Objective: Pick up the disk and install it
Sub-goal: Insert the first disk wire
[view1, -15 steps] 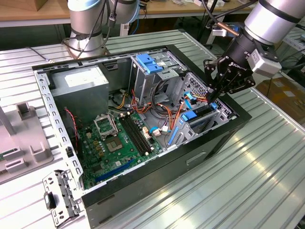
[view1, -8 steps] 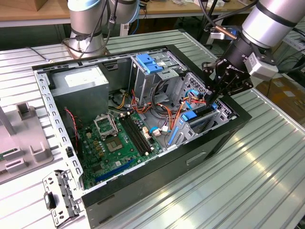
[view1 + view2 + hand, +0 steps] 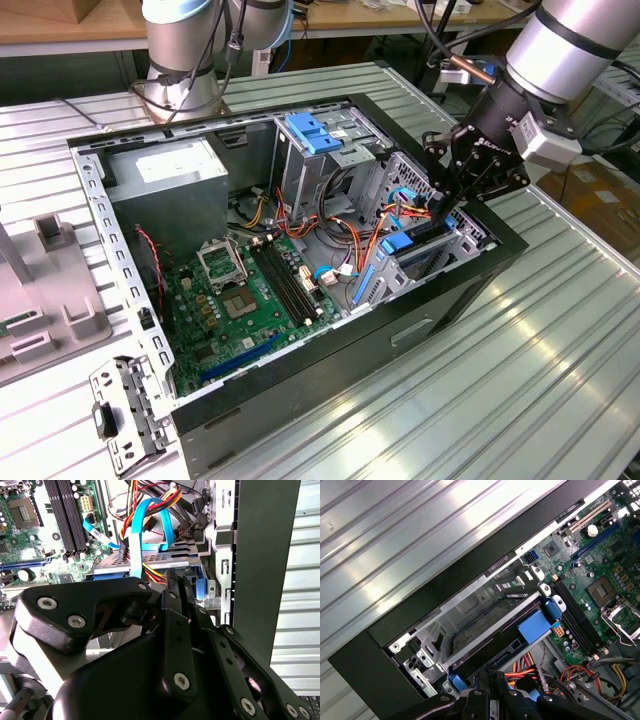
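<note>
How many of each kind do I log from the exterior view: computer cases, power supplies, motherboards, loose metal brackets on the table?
Computer case: 1
Power supply: 1
Motherboard: 1
Loose metal bracket: 1
Total: 4

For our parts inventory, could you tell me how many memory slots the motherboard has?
4: the memory slots lie side by side on the motherboard, beside the processor socket; none appears hidden.
</note>
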### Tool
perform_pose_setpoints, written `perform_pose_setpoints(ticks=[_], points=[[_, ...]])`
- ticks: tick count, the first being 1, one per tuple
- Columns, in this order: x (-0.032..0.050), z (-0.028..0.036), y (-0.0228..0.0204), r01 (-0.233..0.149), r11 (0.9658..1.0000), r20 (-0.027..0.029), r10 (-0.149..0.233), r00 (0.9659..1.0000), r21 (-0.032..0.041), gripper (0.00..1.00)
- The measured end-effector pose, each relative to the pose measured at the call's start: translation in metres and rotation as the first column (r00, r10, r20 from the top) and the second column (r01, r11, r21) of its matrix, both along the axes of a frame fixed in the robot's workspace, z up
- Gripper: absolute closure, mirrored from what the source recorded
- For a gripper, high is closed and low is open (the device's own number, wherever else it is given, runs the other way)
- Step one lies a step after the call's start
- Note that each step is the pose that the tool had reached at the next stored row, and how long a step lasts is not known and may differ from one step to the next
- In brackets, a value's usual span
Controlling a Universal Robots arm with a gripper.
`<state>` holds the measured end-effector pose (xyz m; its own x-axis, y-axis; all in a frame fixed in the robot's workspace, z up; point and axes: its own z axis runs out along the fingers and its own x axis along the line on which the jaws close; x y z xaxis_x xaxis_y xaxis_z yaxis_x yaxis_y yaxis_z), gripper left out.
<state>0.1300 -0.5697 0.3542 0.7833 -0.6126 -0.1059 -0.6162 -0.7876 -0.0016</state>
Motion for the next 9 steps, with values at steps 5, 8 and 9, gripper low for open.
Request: perform_pose_setpoints(ticks=[5, 8, 9], points=[[0.0000, -0.0001, 0.0000, 0.021, 0.9998, -0.0001, -0.021, 0.9998, 0.0000, 0.83], [0.0000, -0.0001, 0.0000, 0.034, 0.9994, 0.0000, -0.034, 0.9994, 0.0000, 0.83], [0.0000, -0.0001, 0.0000, 0.038, 0.9993, 0.0000, -0.038, 0.9993, 0.0000, 0.83]])
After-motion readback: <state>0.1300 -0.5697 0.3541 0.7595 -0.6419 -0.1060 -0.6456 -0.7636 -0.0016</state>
